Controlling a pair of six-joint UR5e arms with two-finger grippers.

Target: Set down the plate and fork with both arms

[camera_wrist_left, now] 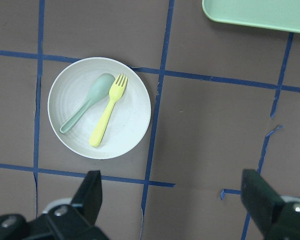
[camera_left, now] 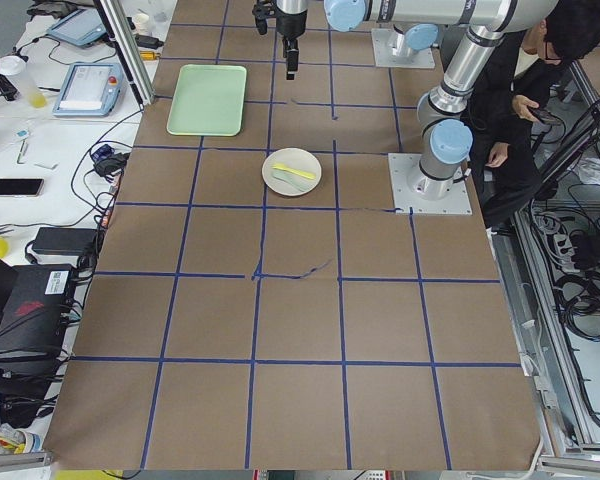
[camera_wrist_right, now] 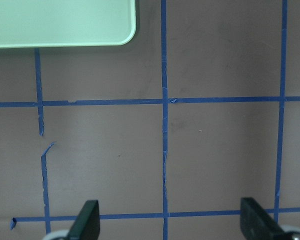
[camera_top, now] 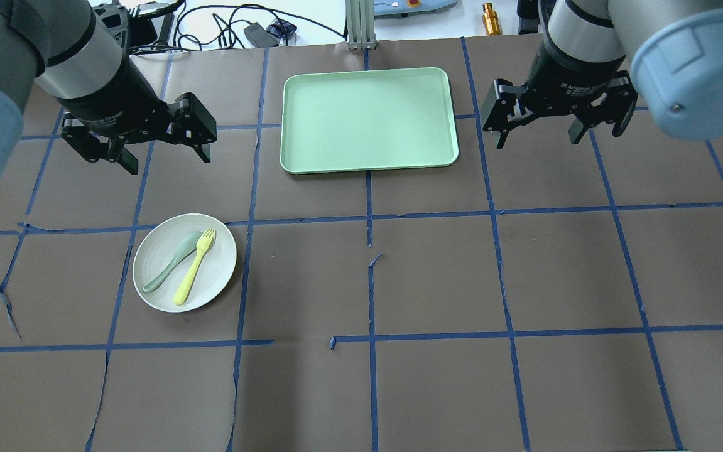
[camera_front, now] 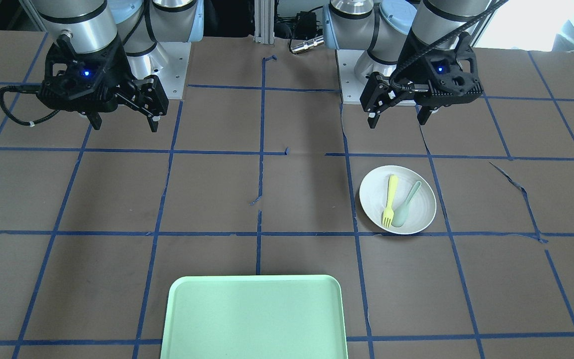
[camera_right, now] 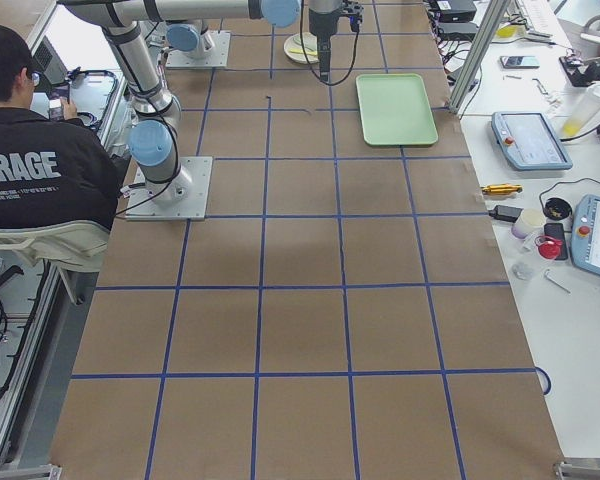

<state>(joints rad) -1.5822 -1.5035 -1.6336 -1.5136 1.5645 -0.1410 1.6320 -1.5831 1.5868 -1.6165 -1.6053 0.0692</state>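
The off-white plate [camera_top: 213, 271] lies on the table's left side, near my left arm. On it lie the pale yellow fork [camera_top: 193, 271] and a grey-green spoon [camera_top: 171, 266], side by side. My left gripper [camera_top: 166, 160] hangs open and empty above the table, just beyond the plate. In the left wrist view the plate [camera_wrist_left: 130, 117], the fork [camera_wrist_left: 107, 112] and the spoon [camera_wrist_left: 87, 102] show ahead of its spread fingers. My right gripper [camera_top: 538, 139] hangs open and empty to the right of the mint-green tray [camera_top: 367, 119]. In the front view the plate [camera_front: 374, 197] sits below the left gripper [camera_front: 397, 121].
The brown table cover has a blue tape grid with some torn strips. The tray [camera_front: 254, 319] is empty, at the far middle edge. A person [camera_left: 520, 80] sits beside the arm bases. Cables and devices lie on the white bench beyond the tray.
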